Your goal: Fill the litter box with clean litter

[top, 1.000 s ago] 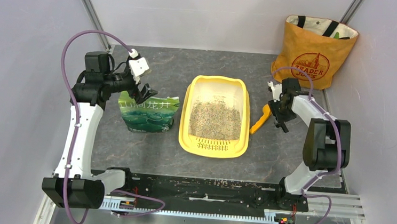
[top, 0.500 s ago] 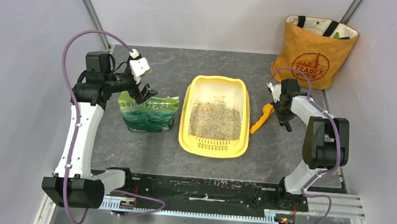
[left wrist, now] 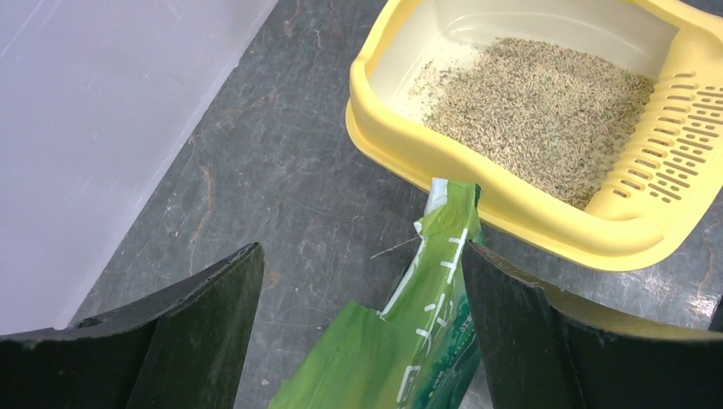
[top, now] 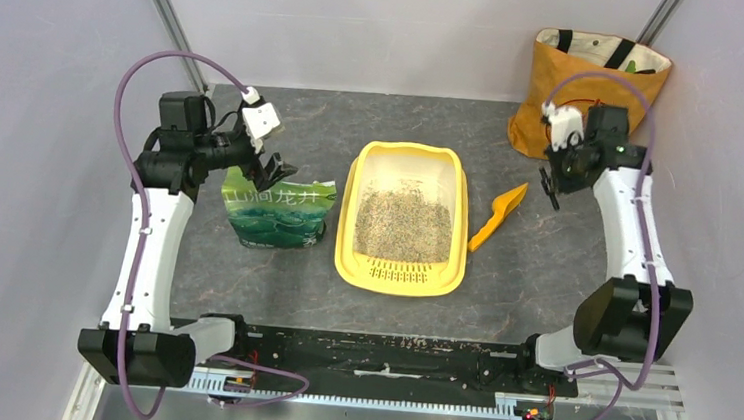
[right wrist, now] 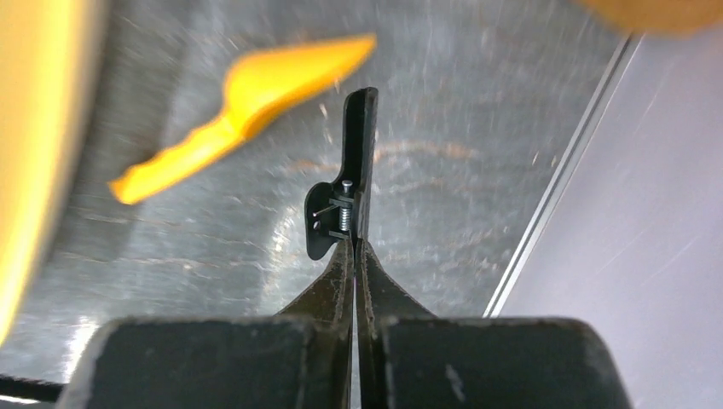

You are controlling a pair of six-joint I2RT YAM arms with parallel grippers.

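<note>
litter box (top: 400,280) between the claws — left gripper (top: 271,174) wide apart over green bag (top: 277,215), right gripper (top: 551,189) pressed together

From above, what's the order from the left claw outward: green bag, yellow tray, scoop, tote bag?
1. Green bag, right at the left gripper.
2. Yellow tray, mid-table.
3. Scoop, right of the tray.
4. Tote bag, far right corner.

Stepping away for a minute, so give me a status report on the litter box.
Left gripper open over the green bag. Right gripper shut on a black clip, apart from the scoop. Litter box partly covered with litter. Nothing blocking it.
</note>
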